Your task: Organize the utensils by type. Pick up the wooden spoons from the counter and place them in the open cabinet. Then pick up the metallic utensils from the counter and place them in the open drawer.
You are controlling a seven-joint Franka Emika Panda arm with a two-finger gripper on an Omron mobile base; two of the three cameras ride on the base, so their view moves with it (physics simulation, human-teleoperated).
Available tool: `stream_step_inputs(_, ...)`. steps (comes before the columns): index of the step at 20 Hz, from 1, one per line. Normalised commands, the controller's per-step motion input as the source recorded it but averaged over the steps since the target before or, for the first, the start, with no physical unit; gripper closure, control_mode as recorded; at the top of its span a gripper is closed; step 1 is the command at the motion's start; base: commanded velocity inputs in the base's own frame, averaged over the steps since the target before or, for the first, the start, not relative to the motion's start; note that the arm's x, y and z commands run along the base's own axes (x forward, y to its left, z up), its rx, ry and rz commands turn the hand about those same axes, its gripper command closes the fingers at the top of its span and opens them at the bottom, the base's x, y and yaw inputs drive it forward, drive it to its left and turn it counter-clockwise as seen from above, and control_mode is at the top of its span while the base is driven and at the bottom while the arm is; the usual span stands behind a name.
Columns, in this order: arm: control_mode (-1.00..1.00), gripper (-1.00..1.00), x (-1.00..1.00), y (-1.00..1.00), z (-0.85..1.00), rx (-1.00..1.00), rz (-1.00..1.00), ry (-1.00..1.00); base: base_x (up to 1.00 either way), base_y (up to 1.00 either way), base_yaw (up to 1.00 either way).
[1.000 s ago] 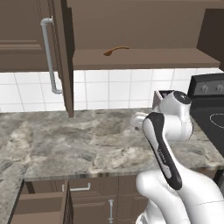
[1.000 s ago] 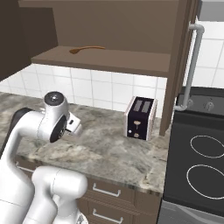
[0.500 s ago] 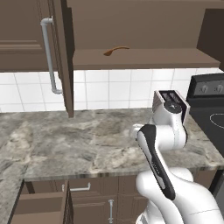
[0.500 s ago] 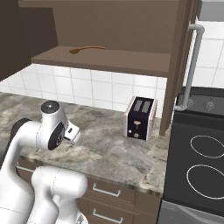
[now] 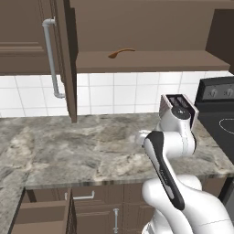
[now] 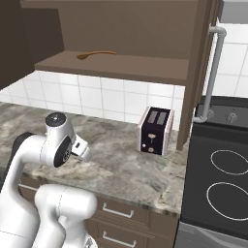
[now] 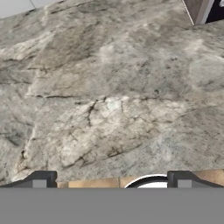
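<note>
You have one wooden spoon [image 5: 121,52] already lying on the shelf of the open cabinet [image 5: 151,60], seen from the other side as well [image 6: 96,54]. The counter [image 5: 87,146] in front of you carries a toaster [image 6: 155,130] by the backsplash, and no loose utensil can be made out on the stone in these views, so the next piece to fetch probably lies off to one side. The gripper [image 7: 111,183] looks down at bare veined stone, its two fingertips [image 7: 40,179] spread wide apart with nothing between them. The open drawer [image 5: 39,215] shows at the lower left below the counter edge. To do this step well, keep the hand raised above the stone while you swing or drive toward the remaining utensils, hold the jaws apart, and line them across a handle, not along it, before you lower. Watch the open cabinet door [image 5: 66,59] as the arm turns.
</note>
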Motion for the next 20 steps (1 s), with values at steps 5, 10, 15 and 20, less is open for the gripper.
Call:
stream_step_inputs(5, 1.0, -1.0, 0.0, 0.0, 0.0, 0.0, 0.0, 0.0, 0.0, 0.0, 0.0)
stream_step_inputs(10, 1.0, -1.0, 0.0, 0.0, 0.0, 0.0, 0.0, 0.0, 0.0, 0.0, 0.0)
stream_step_inputs(15, 1.0, -1.0, 0.0, 0.0, 0.0, 0.0, 0.0, 0.0, -0.06, -0.02, 0.0)
stream_step_inputs(20, 1.0, -1.0, 0.0, 0.0, 0.0, 0.0, 0.0, 0.0, -0.61, -0.16, -0.01)
